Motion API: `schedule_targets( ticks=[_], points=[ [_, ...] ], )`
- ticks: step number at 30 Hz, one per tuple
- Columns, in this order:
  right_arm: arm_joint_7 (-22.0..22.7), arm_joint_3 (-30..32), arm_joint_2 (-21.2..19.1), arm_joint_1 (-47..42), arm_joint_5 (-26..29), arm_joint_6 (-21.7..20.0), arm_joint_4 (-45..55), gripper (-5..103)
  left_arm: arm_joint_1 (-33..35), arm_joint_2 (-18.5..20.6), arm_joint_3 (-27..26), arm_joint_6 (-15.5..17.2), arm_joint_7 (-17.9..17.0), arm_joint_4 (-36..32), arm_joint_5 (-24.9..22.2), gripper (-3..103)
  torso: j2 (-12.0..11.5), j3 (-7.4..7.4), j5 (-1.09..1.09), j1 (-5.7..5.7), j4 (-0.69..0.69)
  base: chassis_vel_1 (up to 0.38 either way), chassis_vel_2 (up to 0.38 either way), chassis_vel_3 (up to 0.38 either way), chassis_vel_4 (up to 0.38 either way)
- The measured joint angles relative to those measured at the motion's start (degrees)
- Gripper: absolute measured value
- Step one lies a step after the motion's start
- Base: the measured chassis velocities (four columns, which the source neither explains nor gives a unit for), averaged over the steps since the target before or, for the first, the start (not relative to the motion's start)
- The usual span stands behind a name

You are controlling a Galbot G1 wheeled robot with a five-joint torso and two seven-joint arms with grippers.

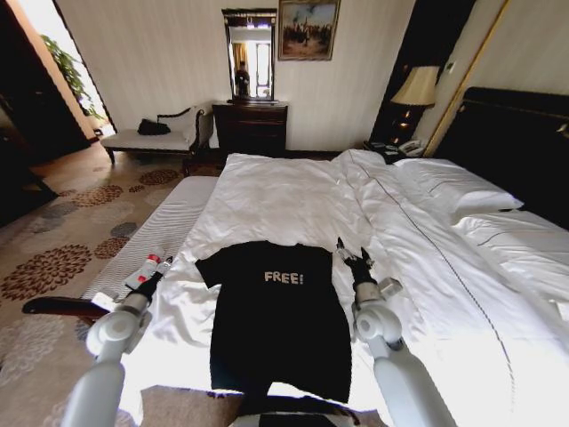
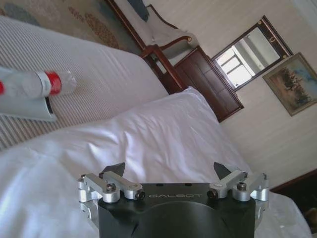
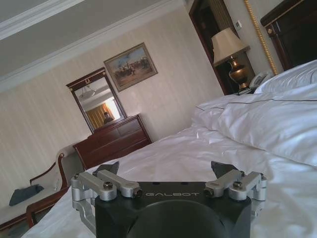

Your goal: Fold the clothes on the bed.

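Left gripper (image 1: 163, 263) hovered just beside left sleeve, jaws spread wide, holding nothing. T-shirt (image 1: 277, 311) lay flat, face up, on near end of bed (image 1: 293, 200), collar away from me, no fold made. Right gripper (image 1: 353, 252) hung by right sleeve, jaws wide, empty. I judged step as pre-grasp. Next move called for lowering both grippers onto sleeve edges, pinching cloth only, not duvet (image 1: 267, 196).

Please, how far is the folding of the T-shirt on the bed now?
Done: the T-shirt lies flat on the bed, lettering up, only the left sleeve spread. No fold shows yet. In hand: the left pincer sits by the left sleeve, the right pincer by the right sleeve, both open and holding nothing. Left: grasping the cloth and every fold.
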Motion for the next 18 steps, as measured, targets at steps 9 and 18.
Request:
schedule_targets(
  ticks=[9, 18],
  points=[
    [1.2, -0.9, 0.2, 2.2, 1.4, -1.3, 0.1, 100, -2.6, -2.4, 0.9, -0.6, 4.7, 9.2, 0.1, 100, 0.0, 0.00, 0.00, 0.01, 0.00, 0.000, 0.000, 0.000, 0.000],
    [2.0, -2.7, 0.2, 4.9, 1.1, -1.7, -4.5, 100, -3.0, -5.0, 1.6, 0.9, 4.4, 12.8, 6.7, 100, 0.0, 0.00, 0.02, 0.01, 0.03, 0.000, 0.000, 0.000, 0.000]
  ],
)
